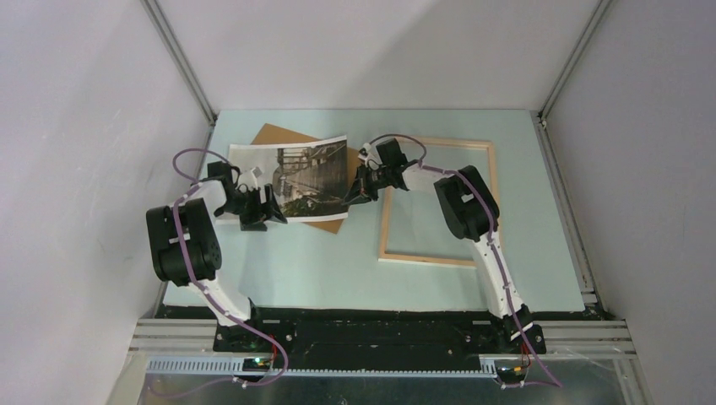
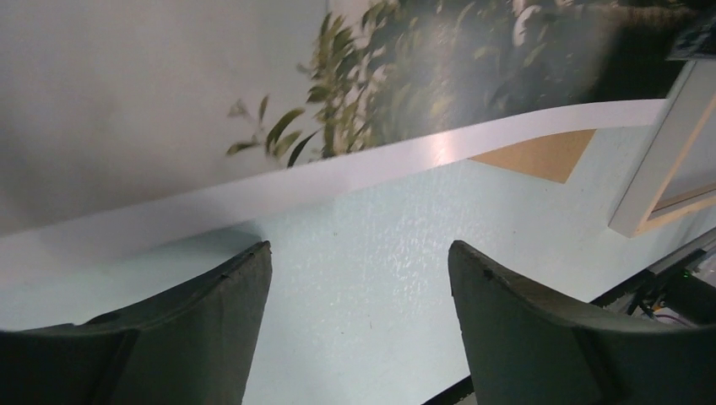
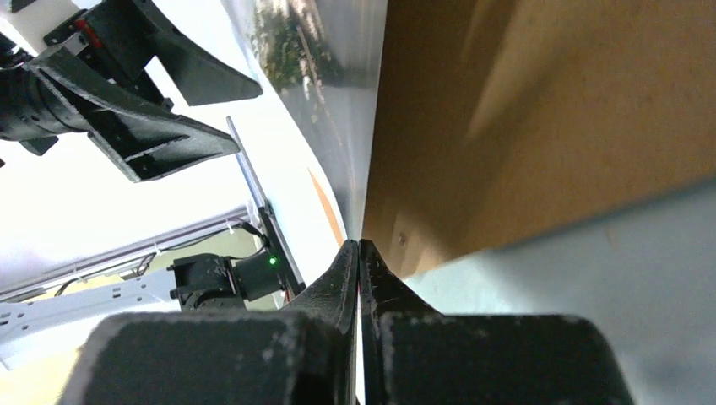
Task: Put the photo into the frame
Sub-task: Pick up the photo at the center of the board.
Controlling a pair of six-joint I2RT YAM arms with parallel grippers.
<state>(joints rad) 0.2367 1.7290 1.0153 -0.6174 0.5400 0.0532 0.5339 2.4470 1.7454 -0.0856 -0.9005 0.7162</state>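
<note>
The photo (image 1: 291, 171), a white-bordered print, lies over a brown backing board (image 1: 273, 135) at the table's back left. My right gripper (image 1: 348, 198) is shut on the photo's right edge. In the right wrist view the fingers (image 3: 342, 274) pinch the thin sheet, with the photo (image 3: 325, 84) running away from them. My left gripper (image 1: 268, 211) stands open at the photo's near left edge, nothing between its fingers (image 2: 228, 321). The photo's white border (image 2: 380, 160) arches above the table there. The frame (image 1: 426, 257) lies flat to the right, its pale wood side up.
The backing board (image 3: 523, 110) lies right under the photo, and its corner (image 2: 540, 156) shows beneath the lifted edge. A corner of the frame (image 2: 663, 169) is close on the right. Grey walls enclose the light blue table (image 1: 321, 270). A metal rail runs along the near edge.
</note>
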